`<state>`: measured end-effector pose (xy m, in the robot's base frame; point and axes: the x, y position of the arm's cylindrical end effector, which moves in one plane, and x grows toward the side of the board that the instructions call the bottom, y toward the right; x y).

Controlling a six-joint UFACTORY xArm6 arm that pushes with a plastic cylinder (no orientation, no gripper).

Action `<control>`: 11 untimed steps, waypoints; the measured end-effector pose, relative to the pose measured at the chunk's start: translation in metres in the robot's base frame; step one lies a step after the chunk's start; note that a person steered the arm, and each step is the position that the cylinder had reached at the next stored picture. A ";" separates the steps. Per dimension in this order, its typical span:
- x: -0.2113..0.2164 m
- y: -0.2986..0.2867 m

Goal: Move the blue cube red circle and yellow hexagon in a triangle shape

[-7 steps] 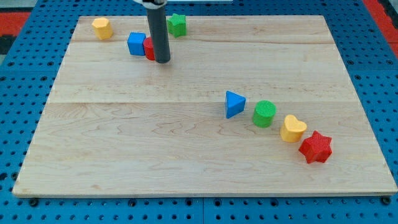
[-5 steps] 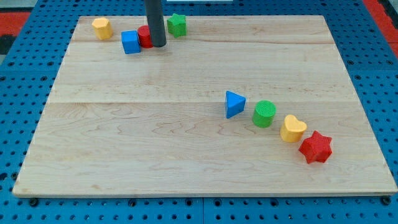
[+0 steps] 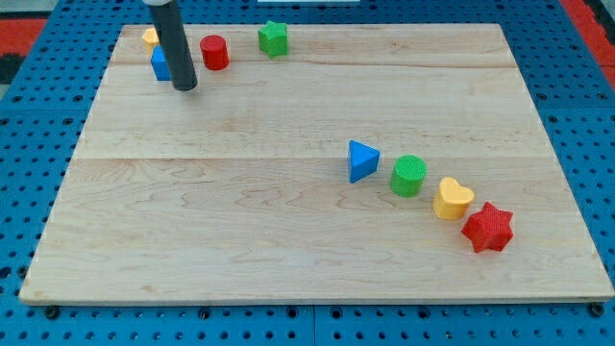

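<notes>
My tip (image 3: 185,86) stands near the board's top left, just right of the blue cube (image 3: 159,64), which the rod partly hides. The yellow hexagon (image 3: 150,37) sits right behind the cube at the top left corner, mostly hidden by the rod. The red circle (image 3: 214,52) stands apart to the right of the rod, upright. The cube and hexagon look close or touching; I cannot tell which.
A green star (image 3: 273,37) sits at the top edge right of the red circle. A blue triangle (image 3: 361,160), green circle (image 3: 408,176), yellow heart (image 3: 452,199) and red star (image 3: 488,228) form a diagonal row at the right. The wooden board (image 3: 288,259) lies on blue pegboard.
The rod moved left from beside the red circle. The blue cube slid left and up toward the yellow hexagon. The red circle shifted up-left a little and stands alone.
</notes>
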<state>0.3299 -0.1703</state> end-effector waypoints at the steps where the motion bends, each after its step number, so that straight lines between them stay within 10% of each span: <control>1: -0.004 -0.056; 4: -0.044 -0.134; 7: -0.132 0.040; 11: -0.106 0.041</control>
<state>0.2238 -0.1290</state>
